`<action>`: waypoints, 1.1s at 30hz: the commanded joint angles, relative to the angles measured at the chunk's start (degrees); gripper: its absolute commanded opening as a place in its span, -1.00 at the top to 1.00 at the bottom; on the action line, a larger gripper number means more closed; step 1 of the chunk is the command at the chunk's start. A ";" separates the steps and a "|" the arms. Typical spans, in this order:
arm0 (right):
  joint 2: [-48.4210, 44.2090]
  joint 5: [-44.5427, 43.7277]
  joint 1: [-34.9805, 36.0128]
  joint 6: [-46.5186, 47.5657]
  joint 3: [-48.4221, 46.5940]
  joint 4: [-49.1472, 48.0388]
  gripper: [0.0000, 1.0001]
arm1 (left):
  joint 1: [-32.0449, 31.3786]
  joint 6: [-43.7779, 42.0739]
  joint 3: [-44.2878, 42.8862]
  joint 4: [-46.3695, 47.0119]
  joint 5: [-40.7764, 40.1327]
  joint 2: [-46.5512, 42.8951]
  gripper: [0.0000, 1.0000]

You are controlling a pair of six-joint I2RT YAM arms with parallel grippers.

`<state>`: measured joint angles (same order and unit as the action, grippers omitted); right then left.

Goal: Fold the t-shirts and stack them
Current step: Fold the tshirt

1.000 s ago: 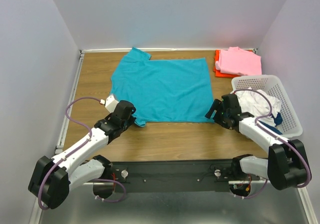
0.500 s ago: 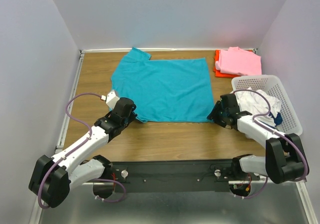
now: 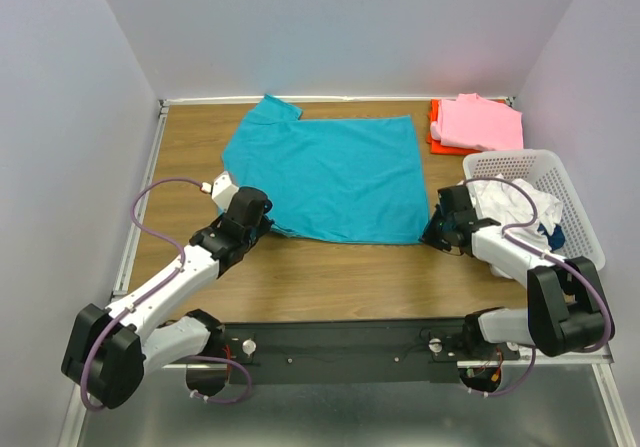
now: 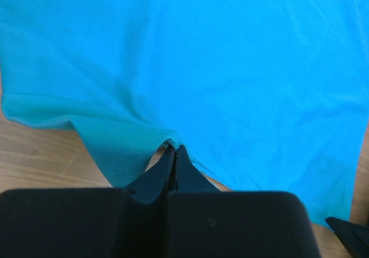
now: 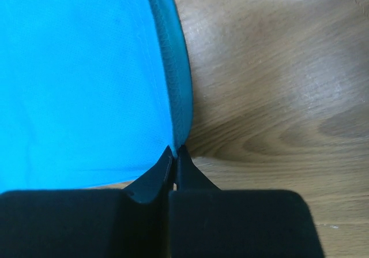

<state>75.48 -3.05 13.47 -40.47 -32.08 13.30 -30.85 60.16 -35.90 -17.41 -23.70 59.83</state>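
A teal t-shirt [image 3: 325, 175] lies spread flat on the wooden table [image 3: 330, 277]. My left gripper [image 3: 262, 227] is shut on its near left sleeve, and the left wrist view shows the teal cloth [image 4: 219, 67] pinched between the fingertips [image 4: 174, 149]. At the shirt's near right corner my right gripper [image 3: 432, 229] is shut on the hem, where the teal edge [image 5: 176, 85] runs into the closed tips [image 5: 174, 150]. A pink t-shirt [image 3: 480, 122] lies folded on an orange-red one [image 3: 436, 135] at the back right.
A white lattice basket [image 3: 565, 192] stands at the right with white cloth [image 3: 512, 202] and a bit of dark blue cloth [image 3: 554, 235] inside. Grey walls close in the table on the left, back and right. Both arms' cables loop beside them.
My right gripper stayed at the shirt's near right corner and shut on the hem. The left gripper drew the sleeve slightly back.
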 commanded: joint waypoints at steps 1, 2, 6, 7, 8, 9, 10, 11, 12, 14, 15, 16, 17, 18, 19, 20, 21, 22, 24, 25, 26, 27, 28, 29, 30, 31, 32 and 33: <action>0.37 -0.11 -0.20 1.36 -2.73 1.11 0.94 | 0.97 -2.06 -2.07 1.76 -2.31 0.90 1.00; 0.37 -0.12 -0.29 1.53 -3.16 1.20 0.94 | 1.40 -2.24 -2.42 1.94 -2.31 0.99 1.00; 1.24 0.50 -0.20 1.97 -5.45 1.29 0.94 | 2.20 -3.56 -3.38 2.90 -2.05 1.60 1.00; 1.77 0.50 -0.29 2.23 -6.59 1.38 0.95 | 2.63 -4.08 -3.91 3.34 -1.96 2.30 1.00; 2.03 0.15 -0.20 2.32 -7.03 1.46 0.95 | 2.90 -4.43 -4.18 3.35 -1.87 2.65 1.00; 2.38 0.15 -0.20 2.41 -7.73 1.47 0.95 | 3.08 -4.61 -4.53 3.35 -1.96 3.09 1.00; 2.65 0.15 -0.20 2.59 -8.26 1.55 0.95 | 3.51 -4.61 -4.79 3.52 -2.05 3.44 1.00; 2.91 0.32 -0.29 2.76 -9.40 1.64 0.95 | 3.69 -4.79 -5.49 3.78 -2.05 4.40 1.00; 3.79 0.41 -0.20 2.94 -10.02 1.73 0.95 | 3.87 -5.31 -5.93 4.05 -1.96 4.85 1.00; 4.84 0.33 -0.29 3.29 -11.34 2.17 0.97 | 4.39 -6.02 -7.07 4.75 -1.61 6.43 1.00; 5.20 -0.02 -0.29 3.55 -12.65 2.34 0.97 | 4.66 -6.19 -7.43 5.19 -1.43 6.87 1.00; 6.16 -0.03 -0.20 3.73 -13.36 2.43 0.97 | 4.92 -6.98 -7.87 5.63 -1.26 7.92 1.00; 6.60 -0.20 -0.20 3.90 -14.06 2.87 0.98 | 5.62 -7.34 -8.65 6.24 -1.00 8.54 1.00; 7.04 -0.38 -0.20 4.08 -15.55 2.96 0.98 | 6.06 -7.69 -9.10 6.51 -0.65 9.07 1.00; 8.26 -0.55 -0.29 4.17 -16.34 3.13 0.98 | 6.41 -8.21 -9.53 6.77 -0.38 9.68 1.00; 8.62 -0.73 -0.20 4.43 -16.96 3.48 0.98 | 7.37 -9.00 -10.41 7.12 0.06 10.91 1.00; 9.41 -0.73 -0.20 4.61 -17.84 3.57 0.98 | 7.82 -9.44 -10.94 7.30 0.32 11.61 1.00; 9.94 -0.73 -0.20 4.70 -19.41 3.66 0.99 | 8.35 -9.97 -11.29 7.65 0.59 12.75 1.00; 11.70 -1.34 -0.29 4.96 -21.00 4.01 0.99 | 9.49 -11.73 -12.44 8.79 1.73 14.08 1.00; 12.92 -1.35 -0.20 5.05 -22.58 4.19 0.99 | 9.75 -13.21 -13.31 9.23 2.43 15.30 1.00; 13.46 -1.26 -0.29 5.22 -23.20 4.28 0.99 | 10.19 -14.10 -13.67 10.28 2.87 15.92 1.00; 13.98 -1.34 -0.20 5.40 -23.82 4.28 0.99 | 10.37 -14.98 -14.11 10.81 3.31 16.62 1.00; 14.51 -1.43 -0.29 5.49 -24.52 4.45 0.99 | 10.55 -15.77 -14.54 11.25 3.75 17.24 1.00; 15.04 -1.69 -0.29 5.57 -25.83 4.45 0.99 | 10.64 -16.65 -15.42 12.47 4.88 18.73 1.00; 15.91 -2.05 -0.29 5.84 -26.45 4.54 0.99 | 10.72 -17.70 -15.95 12.75 5.07 19.44 1.00; 16.36 -2.22 -0.29 5.93 -26.98 4.54 0.99 | 10.81 -18.06 -16.56 12.92 5.16 20.14 1.00; 16.71 -2.66 -0.29 6.01 -28.12 4.54 0.99 | 10.90 -18.50 -17.61 13.27 5.25 21.71 1.00; 17.76 -2.92 -0.20 6.28 -28.74 4.54 0.99 | 10.99 -19.02 -18.23 13.37 4.99 22.51 1.00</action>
<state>91.20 -3.64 13.47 -35.55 -57.71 16.69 -20.29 45.30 -51.27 -7.27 -20.05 79.83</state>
